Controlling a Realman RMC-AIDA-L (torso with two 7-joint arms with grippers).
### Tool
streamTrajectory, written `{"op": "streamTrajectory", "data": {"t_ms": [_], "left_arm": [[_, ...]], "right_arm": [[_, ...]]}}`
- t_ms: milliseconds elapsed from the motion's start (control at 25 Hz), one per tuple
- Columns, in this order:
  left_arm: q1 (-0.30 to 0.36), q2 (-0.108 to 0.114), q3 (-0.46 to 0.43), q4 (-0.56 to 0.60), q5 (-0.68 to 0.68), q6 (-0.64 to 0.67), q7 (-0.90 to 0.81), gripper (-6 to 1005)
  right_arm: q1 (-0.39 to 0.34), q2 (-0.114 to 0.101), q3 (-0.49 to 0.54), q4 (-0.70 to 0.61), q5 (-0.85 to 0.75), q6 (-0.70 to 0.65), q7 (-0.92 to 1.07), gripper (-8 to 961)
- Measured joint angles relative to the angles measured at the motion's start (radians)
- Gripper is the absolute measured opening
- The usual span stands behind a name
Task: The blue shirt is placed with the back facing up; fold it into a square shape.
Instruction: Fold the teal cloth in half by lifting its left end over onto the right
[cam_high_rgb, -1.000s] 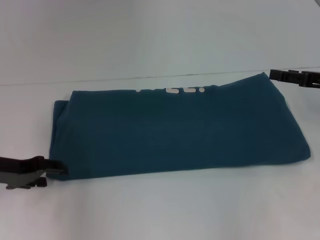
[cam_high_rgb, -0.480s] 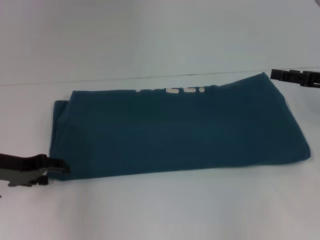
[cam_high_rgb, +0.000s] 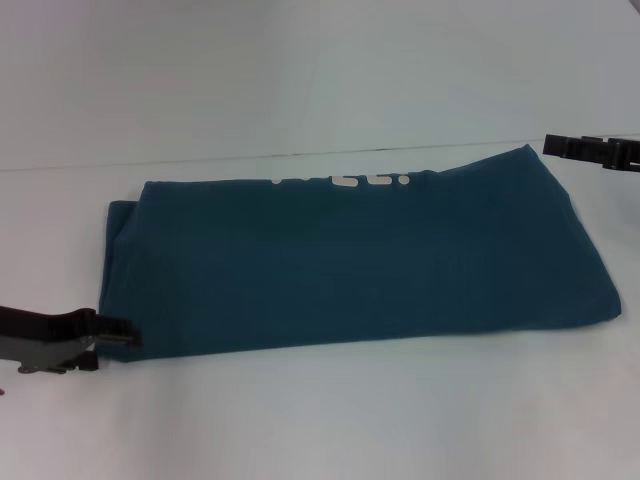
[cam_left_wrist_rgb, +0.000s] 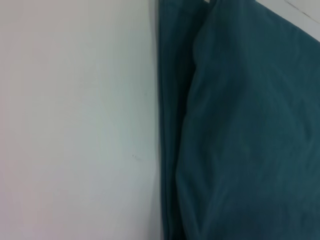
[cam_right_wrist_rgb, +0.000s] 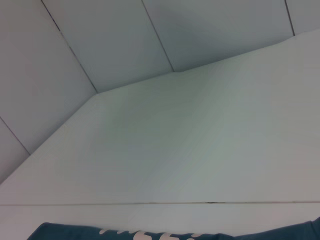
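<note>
1. Blue shirt (cam_high_rgb: 360, 265) lying flat on the white counter (cam_high_rgb: 320, 420), already folded into a long band running across the head view, plain side up, a sliver of white lettering (cam_high_rgb: 345, 182) peeking at the far edge.
2. Left hand (cam_high_rgb: 105, 332) low at the near left corner of the band, tip just beside or touching the cloth edge; compared with a second ago, shifted slightly up and away from the near edge of the view. Fingers spread open.
3. Left wrist view: only the doubled shirt edge (cam_left_wrist_rgb: 172, 150) and bare counter, no fingers shown.
4. Right hand (cam_high_rgb: 560, 146) off the far right corner of the shirt, apart from the cloth, edged a touch further right than a second ago; spread or closed cannot be told.
5. Shirt itself unmoved between the frames, no corner lifted.
6. Judgement: lengthwise folds done, band still far from square; small hand shifts read as lining up, probably for a crosswise fold bringing one end over the other.
</note>
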Motion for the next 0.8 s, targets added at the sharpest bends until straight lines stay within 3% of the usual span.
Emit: {"op": "streamTrajectory", "data": {"t_ms": [800], "left_arm": [[-0.006,0.007,0.002,-0.006,0.017,0.007,0.000,725]], "right_arm": [[0.000,0.000,0.000,-0.002,0.000,0.002,0.002,815]]}}
